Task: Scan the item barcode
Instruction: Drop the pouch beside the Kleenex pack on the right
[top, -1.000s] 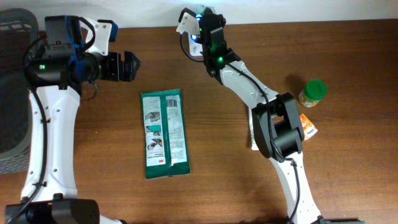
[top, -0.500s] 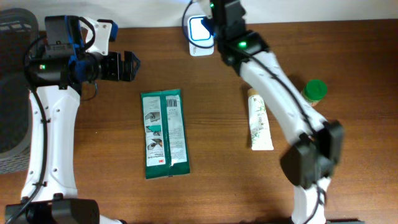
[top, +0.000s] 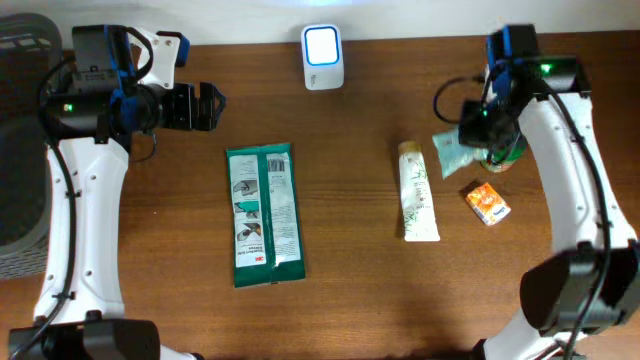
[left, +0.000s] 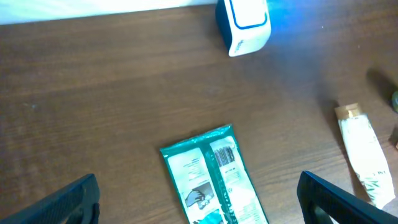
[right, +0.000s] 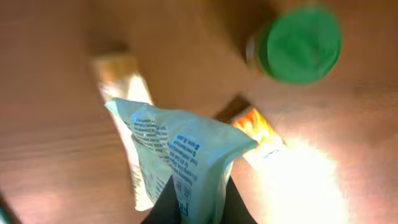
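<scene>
My right gripper (top: 476, 135) is shut on a pale green pouch (top: 452, 151) with blue print, holding it above the right side of the table. In the right wrist view the pouch (right: 186, 155) rises from between the dark fingers (right: 163, 211). The white scanner (top: 323, 57) with its lit blue-white face stands at the back middle, well left of the pouch, and shows in the left wrist view as the scanner (left: 244, 25). My left gripper (top: 205, 105) hangs open at the back left, empty, above and left of a long green packet (top: 264, 215).
A white tube (top: 417, 190) lies right of centre. A small orange box (top: 488, 203) and a green-lidded jar (top: 508, 150) sit below the right arm. A grey basket (top: 20, 150) stands off the table's left edge.
My right arm has swung away from the scanner at the back to the right side, carrying the pouch. The left arm has not moved.
</scene>
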